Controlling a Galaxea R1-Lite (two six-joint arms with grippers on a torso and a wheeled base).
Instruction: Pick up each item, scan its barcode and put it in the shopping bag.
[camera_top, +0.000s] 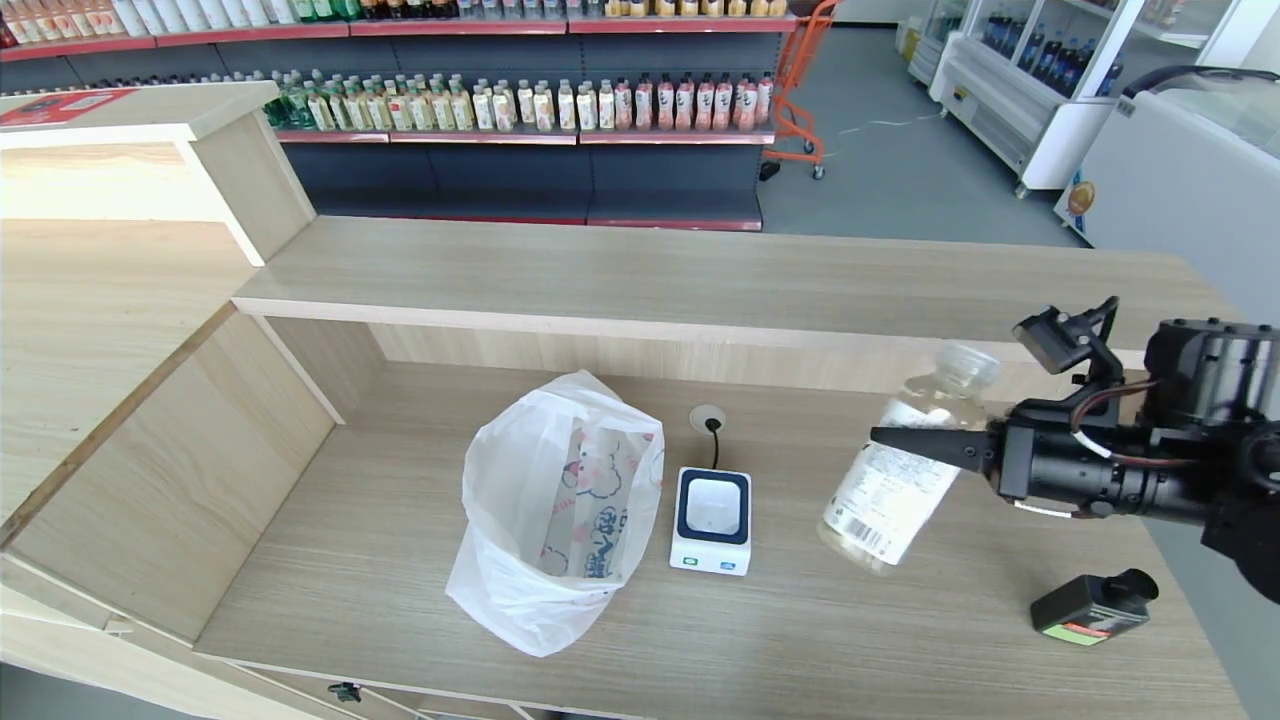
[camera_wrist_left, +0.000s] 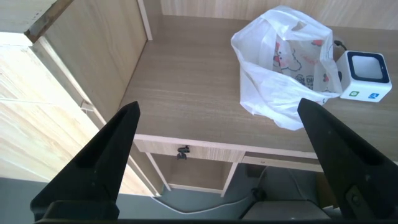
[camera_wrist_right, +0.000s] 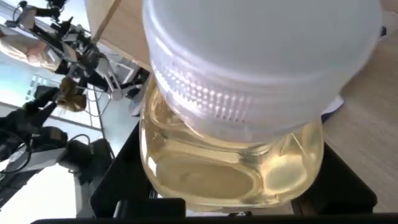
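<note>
Bottle (camera_wrist_right: 186, 124) in R fingers (camera_top: 920, 441) | head: barcode label (camera_top: 868, 535) | R wrist: cap (camera_wrist_right: 261, 56), liquid (camera_wrist_right: 205, 180)

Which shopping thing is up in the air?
The clear bottle with the white label: the right gripper holds it off the counter. The small black one lies flat, the patterned pack sits in the bag.

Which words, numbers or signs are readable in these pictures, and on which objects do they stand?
No text is readable.
Bottle label: barcode and fine print, too small.
Pack in the bag: large characters and drawings, blurred.
Red sign on the far counter: blurred.
Scanner: two small icons, no words.
Black device label: too small.
</note>
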